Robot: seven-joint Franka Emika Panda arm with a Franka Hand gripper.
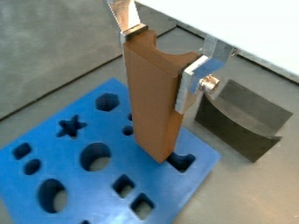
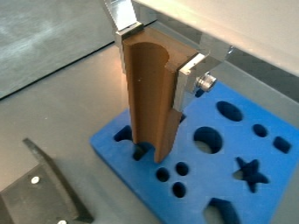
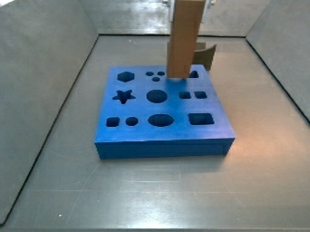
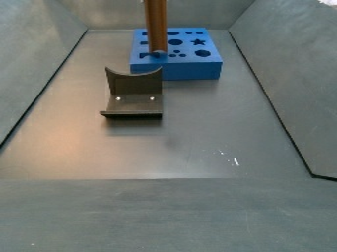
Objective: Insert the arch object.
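My gripper (image 1: 162,57) is shut on the arch object (image 1: 152,96), a tall brown wooden column held upright with a curved hollow in its upper end. Silver fingers (image 1: 131,26) clamp two opposite sides; both wrist views show this (image 2: 149,96). The column's lower end is at the surface of the blue board (image 1: 70,166), beside a dark slot (image 1: 183,162) near the board's edge on the fixture side. I cannot tell whether it has entered. In both side views the column (image 3: 184,41) (image 4: 154,25) runs out of the top of the frame, so the gripper is mostly hidden there.
The blue board (image 3: 145,136) has several cut-outs, among them a star (image 3: 122,96) and round holes. The dark fixture (image 4: 132,94) stands on the grey floor beside the board (image 1: 246,118). Grey walls enclose the floor.
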